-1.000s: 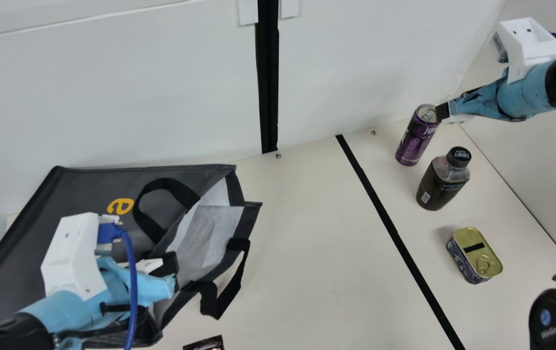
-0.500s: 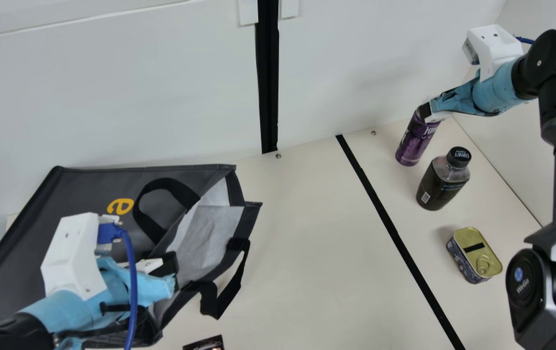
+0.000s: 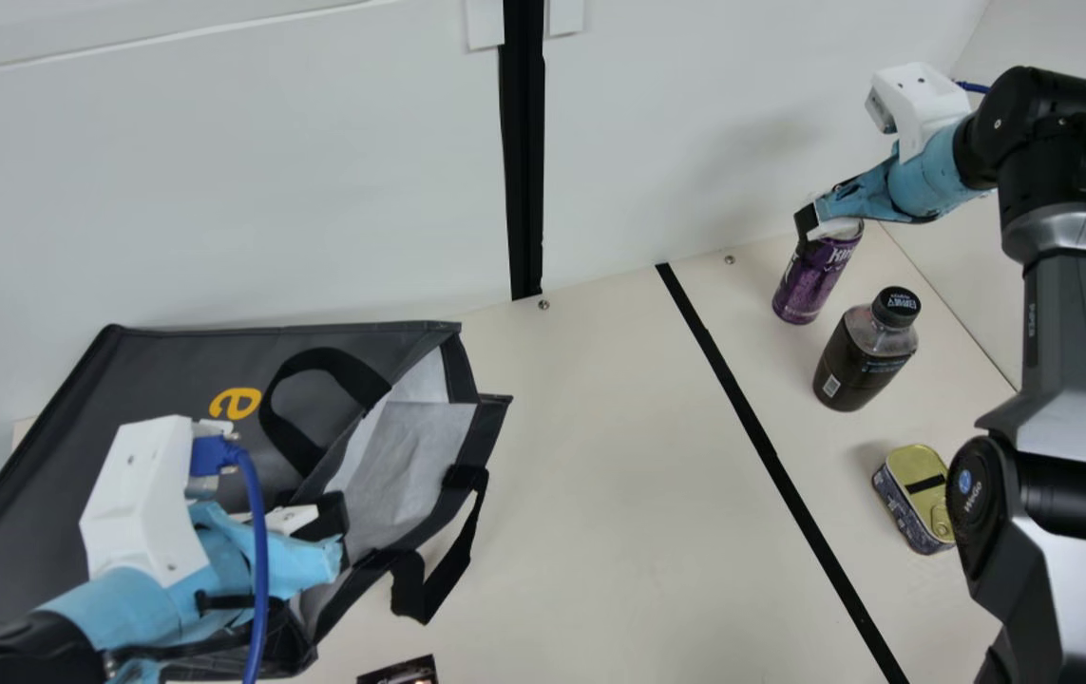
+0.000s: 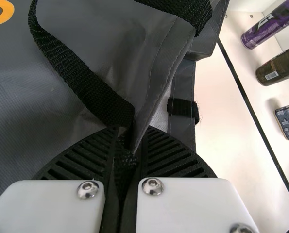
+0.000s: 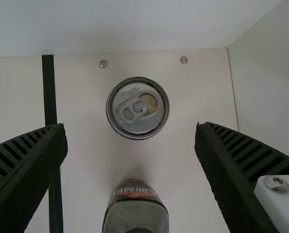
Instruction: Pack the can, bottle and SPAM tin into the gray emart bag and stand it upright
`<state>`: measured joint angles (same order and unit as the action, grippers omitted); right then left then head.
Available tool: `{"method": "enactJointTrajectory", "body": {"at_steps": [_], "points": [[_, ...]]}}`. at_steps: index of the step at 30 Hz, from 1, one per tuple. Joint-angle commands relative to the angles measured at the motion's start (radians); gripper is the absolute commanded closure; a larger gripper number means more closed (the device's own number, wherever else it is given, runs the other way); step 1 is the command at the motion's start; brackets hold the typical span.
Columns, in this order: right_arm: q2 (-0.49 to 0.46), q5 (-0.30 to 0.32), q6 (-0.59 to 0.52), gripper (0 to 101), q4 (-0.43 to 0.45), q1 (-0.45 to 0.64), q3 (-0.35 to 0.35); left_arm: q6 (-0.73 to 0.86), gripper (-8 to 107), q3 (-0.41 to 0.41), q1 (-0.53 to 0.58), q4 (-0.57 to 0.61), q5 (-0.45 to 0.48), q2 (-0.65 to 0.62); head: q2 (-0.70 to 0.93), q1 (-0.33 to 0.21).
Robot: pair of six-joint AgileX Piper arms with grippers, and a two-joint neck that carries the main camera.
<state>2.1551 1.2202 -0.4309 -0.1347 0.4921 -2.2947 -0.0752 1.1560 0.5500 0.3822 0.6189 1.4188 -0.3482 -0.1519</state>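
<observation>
1. Lower left of the main view, the left pincer [image 4: 127, 155] is closed on a black handle strap [image 4: 81, 80] of the gray emart bag [image 3: 162, 370], by its mouth, probably to steady the bag and keep it open
2. The bag lies on its side across the left of the frame, mouth [image 3: 414, 427] toward the middle of the counter [image 3: 619, 456], which should let things go in sideways before it is stood up
3. Lower right, the SPAM tin [image 3: 908, 480] lies flat, ring-pull face up, perhaps left for a later turn
4. Right of centre, beyond the tin, the bottle [image 3: 861, 361] stands upright, near the can, so the pincer will likely need care around its cap
5. Upper right, the can [image 3: 813, 280] stands upright near the back wall; the right pincer [image 5: 130, 130] is spread wide over its top, holding nothing, seemingly lining up to straddle it
6. Against the earlier frames, the left arm and bag look the same, and tin, bottle and can have kept their spots
7. The right arm has swung leftward in the main view: its pincer was at the can's right edge and is now over the top, while its lower links now cover the tin's right end
</observation>
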Motion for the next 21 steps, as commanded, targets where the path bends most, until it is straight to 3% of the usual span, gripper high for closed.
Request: {"method": "enactJointTrajectory", "body": {"at_steps": [1,11,21], "points": [[0.021,0.000,-0.009,6,0.002,-0.001,-0.018,0.000,107,0.000,0.000,0.000,0.000,0.000,-0.001,-0.023],[0.111,0.000,-0.037,6,0.003,-0.002,-0.099,0.000,107,0.000,0.000,0.000,0.000,0.000,-0.001,-0.023],[0.178,0.000,-0.035,6,0.003,-0.013,-0.137,0.000,107,0.000,0.000,0.000,0.000,0.000,-0.001,-0.023]]}}
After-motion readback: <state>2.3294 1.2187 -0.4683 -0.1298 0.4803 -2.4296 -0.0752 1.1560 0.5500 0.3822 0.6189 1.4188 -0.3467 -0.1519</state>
